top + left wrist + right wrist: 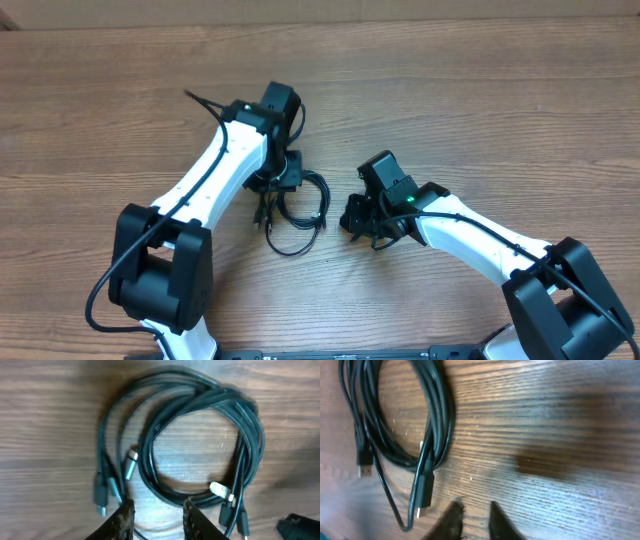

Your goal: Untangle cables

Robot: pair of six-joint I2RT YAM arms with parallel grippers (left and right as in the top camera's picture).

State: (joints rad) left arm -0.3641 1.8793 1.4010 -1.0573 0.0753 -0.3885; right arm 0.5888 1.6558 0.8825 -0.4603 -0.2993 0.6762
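The cables (300,212) lie as a loose coil of thin black cords on the wooden table between the two arms. In the left wrist view the coil (220,397) forms a ring with several silver-tipped plugs (220,490) at its near side. My left gripper (284,180) (157,512) hovers over the coil's near edge, fingers apart, with bare wood and one thin strand between them. My right gripper (353,216) (474,507) sits to the right of the coil (445,415), beside a black plug (424,487). Its fingers are drawn close together with nothing in them.
The wood-grain table (480,90) stretches all around. Thick black wires run along both white arms (215,165). The right arm (470,235) reaches in from the lower right.
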